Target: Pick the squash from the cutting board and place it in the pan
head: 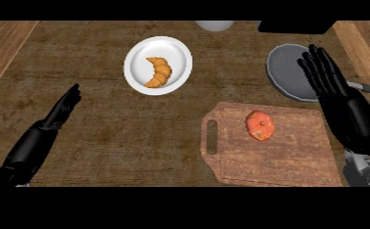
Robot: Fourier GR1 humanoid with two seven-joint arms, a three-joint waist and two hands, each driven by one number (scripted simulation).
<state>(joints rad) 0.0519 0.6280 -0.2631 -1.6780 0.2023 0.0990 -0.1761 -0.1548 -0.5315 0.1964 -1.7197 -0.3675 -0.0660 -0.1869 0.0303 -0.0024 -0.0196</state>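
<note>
A single head view looked steeply down on the tabletop (108,140) from close above, facing its far edge.

Squash (259,125) on cutting board (274,147), front right of table (101,140). Pan (289,74) just behind board. Plate (158,65) with croissant (158,72) back centre-left.
</note>
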